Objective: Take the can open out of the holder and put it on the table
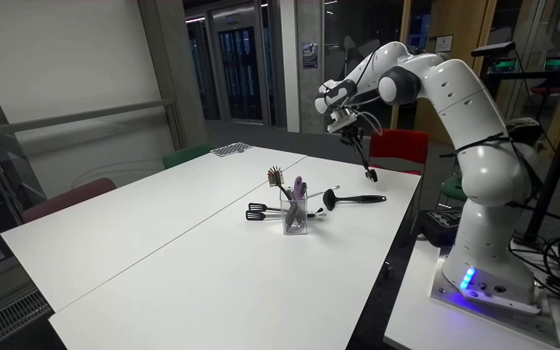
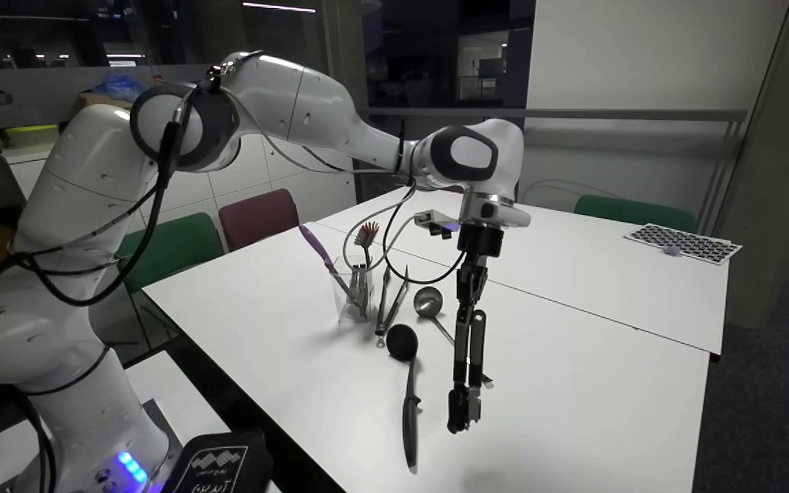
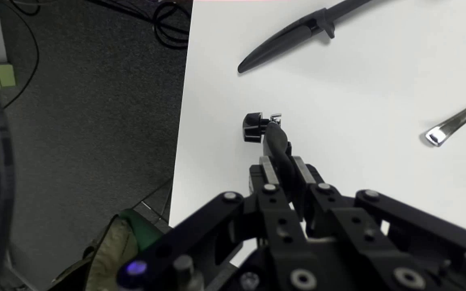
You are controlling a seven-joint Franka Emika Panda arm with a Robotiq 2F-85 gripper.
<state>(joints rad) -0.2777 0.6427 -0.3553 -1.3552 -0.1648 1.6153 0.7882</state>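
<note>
My gripper [image 1: 356,142] is shut on a black-handled can opener [image 1: 370,174], which hangs head down. In an exterior view the gripper [image 2: 467,311] holds the can opener [image 2: 459,411] over the table [image 2: 586,404], apart from it. In the wrist view the can opener [image 3: 275,139] is between the fingertips [image 3: 287,171], its black knob to the left over white tabletop [image 3: 358,93]. The holder [image 1: 295,227] is a clear cup with a brush and a purple-handled utensil in it. It stands upright, well away from the gripper, and shows in an exterior view [image 2: 348,311] too.
A black ladle [image 2: 408,397] lies beside the can opener, near the table edge; its handle shows in the wrist view [image 3: 281,44]. A metal ladle [image 2: 429,301] and black slotted tongs [image 1: 256,214] lie near the holder. A patterned board [image 1: 231,149] lies at a far corner.
</note>
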